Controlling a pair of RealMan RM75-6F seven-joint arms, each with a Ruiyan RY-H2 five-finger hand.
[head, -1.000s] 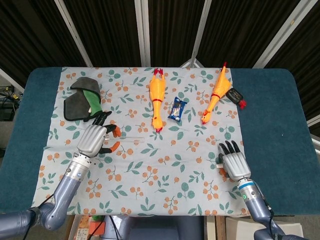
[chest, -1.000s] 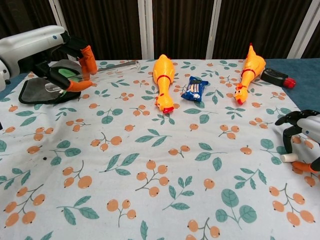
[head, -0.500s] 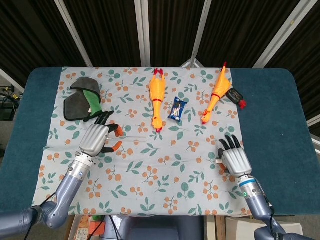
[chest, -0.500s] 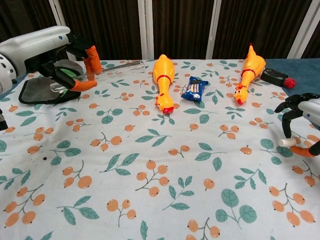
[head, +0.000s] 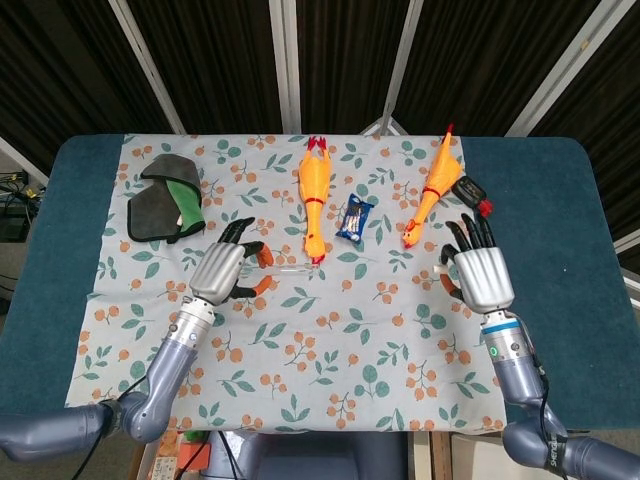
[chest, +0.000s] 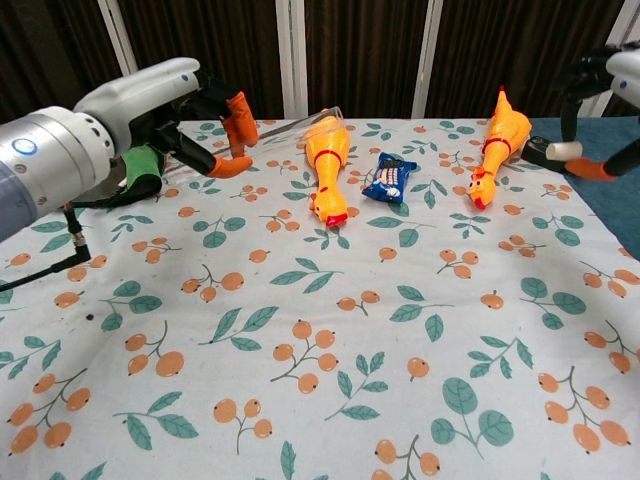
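My left hand (head: 225, 270) (chest: 215, 115) pinches a clear thin tube (head: 290, 266) (chest: 300, 122) between its orange-tipped fingers. The tube points right, and its far end lies close to the head of the left yellow rubber chicken (head: 313, 200) (chest: 326, 160). My right hand (head: 480, 275) (chest: 600, 100) is raised above the table's right side holding a small white cylinder between its fingers. It hovers near the right rubber chicken (head: 432, 190) (chest: 495, 145) and a black device with a red end (head: 470, 192) (chest: 550, 153).
A blue snack packet (head: 354, 219) (chest: 389, 178) lies between the two chickens. A grey cloth with a green item (head: 160, 200) sits at the back left. A floral tablecloth (head: 330, 340) covers the blue table (head: 560, 230).
My left hand carried the tube to the right, toward the left chicken. My right hand rose from the front right and moved forward, toward the right chicken and the black device.
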